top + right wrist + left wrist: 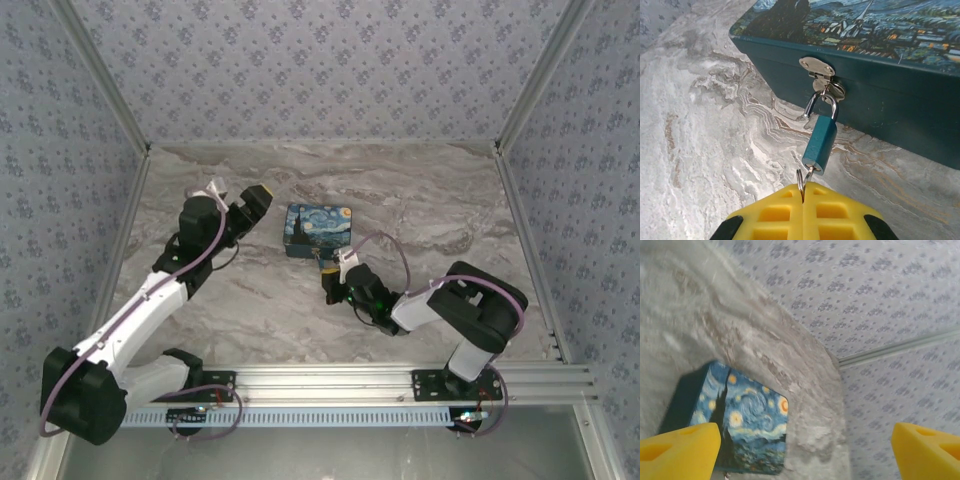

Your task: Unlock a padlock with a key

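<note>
Marble tabletop (700,130) — right gripper (804,194) pinched tight on key (809,175), apparently seated in padlock (820,142); left gripper (805,452) wide, empty. Next — letting go of the key.

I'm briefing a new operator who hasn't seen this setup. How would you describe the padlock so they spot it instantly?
Find the starry-print box in the middle of the marble table. On its dark teal front wall sits a silvery hasp, and the padlock is hooked to it. It is the small teal block with a silvery shackle, just beyond the right gripper.
</note>
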Robot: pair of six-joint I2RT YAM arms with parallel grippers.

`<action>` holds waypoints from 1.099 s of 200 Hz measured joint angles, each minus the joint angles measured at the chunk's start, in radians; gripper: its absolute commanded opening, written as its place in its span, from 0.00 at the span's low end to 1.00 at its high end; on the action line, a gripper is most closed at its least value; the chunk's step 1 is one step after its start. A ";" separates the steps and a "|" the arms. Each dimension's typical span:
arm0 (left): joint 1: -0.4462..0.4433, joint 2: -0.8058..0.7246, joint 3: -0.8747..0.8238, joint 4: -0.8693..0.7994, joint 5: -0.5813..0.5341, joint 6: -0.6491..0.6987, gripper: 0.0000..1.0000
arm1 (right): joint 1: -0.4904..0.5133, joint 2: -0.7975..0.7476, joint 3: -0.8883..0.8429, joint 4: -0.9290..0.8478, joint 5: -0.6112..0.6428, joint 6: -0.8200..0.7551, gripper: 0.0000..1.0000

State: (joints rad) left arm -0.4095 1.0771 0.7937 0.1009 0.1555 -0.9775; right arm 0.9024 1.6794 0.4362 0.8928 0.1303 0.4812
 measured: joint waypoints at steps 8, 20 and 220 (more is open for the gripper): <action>0.000 0.010 0.037 -0.032 -0.003 0.071 0.89 | -0.002 0.006 0.000 0.010 -0.009 0.012 0.00; 0.003 0.043 0.098 -0.093 -0.008 0.158 0.89 | -0.006 0.016 0.000 0.024 -0.019 0.033 0.00; 0.023 0.642 0.143 -0.062 0.245 0.330 0.67 | -0.091 0.169 -0.034 0.233 -0.166 0.370 0.00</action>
State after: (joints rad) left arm -0.3862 1.7187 0.9371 0.0391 0.4000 -0.6479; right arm 0.8116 1.8481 0.4023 1.1259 -0.0360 0.8513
